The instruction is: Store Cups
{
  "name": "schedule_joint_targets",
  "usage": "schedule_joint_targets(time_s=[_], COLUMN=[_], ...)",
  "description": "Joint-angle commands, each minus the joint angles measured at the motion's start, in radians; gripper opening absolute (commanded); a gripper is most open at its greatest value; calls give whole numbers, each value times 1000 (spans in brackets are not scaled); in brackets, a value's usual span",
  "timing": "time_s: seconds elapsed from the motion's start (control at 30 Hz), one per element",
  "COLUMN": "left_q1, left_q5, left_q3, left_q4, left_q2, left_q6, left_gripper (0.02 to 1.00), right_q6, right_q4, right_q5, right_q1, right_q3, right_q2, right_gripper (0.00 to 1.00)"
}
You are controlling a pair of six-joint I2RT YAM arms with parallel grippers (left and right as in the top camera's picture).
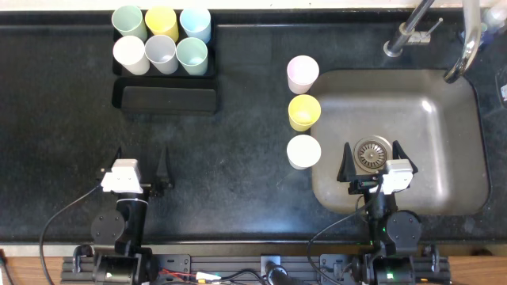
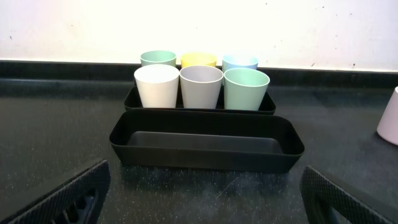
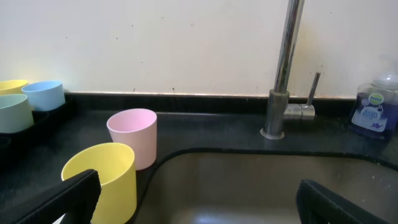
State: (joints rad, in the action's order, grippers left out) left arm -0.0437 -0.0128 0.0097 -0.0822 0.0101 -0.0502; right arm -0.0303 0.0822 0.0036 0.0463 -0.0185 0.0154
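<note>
I'm seeing the black rectangular plastic tray (image 2: 267,104) at the back wall holding six plastic cups (image 1: 162,53), upright in two rows of three. Mint, yellow and light blue are standing behind; white, grey and mint in front. The second black plastic tray (image 1: 166,99) is sitting just in front of it, floor bare.

Three loose cups are standing upright along the left rim of the stainless steel sink (image 1: 428,111): pink plastic cup (image 1: 303,73) rearmost, yellow plastic cup (image 1: 304,112) in the middle, white plastic cup (image 1: 303,151) nearest the arms. A wide stretch of black speckled countertop (image 1: 238,158) is lying between the trays and that line.

Left gripper (image 1: 142,154) is hovering over the countertop in front of the bare tray, jaws apart, gripping nothing. Right gripper (image 1: 372,152) is hanging over the sink basin, jaws apart, gripping nothing. The chrome faucet (image 3: 283,68) is standing at the sink's back rim.
</note>
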Motion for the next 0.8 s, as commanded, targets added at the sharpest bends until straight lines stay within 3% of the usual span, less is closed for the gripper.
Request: schedule_joint_targets(time_s=[0.03,0.17,0.27,0.3,0.47,0.57,0.7,0.8], left_q1=[5,5,5,5,5,-29,-152,-293], left_q5=[-8,-8,62,148,355,512,488,336], left_q3=[-2,-1,45,127,538,1089,1656,2029], left_q4=[-2,-2,-2,4,-18,-252,-613,-868], left_q2=[-7,-2,85,224,800,1282,1637,1847], left_q6=[-3,-4,-5,-5,-5,-12,-12,-31], left_gripper=[998,998,998,998,998,998,998,998], right_q6=[-3,-3,-3,-3,-3,-3,-3,-3], right_q4=[-5,-5,-5,-5,-5,-5,-5,-5], right_q5=[-4,-4,-4,-4,-4,-4,-4,-4], right_q1=[-3,-3,-3,-3,-3,-3,-3,-3], right_q3=[14,14,14,14,14,14,14,14], right_q2=[-12,-12,-12,-12,-12,-12,-12,-12], right_gripper=[998,998,996,996,996,996,998,996])
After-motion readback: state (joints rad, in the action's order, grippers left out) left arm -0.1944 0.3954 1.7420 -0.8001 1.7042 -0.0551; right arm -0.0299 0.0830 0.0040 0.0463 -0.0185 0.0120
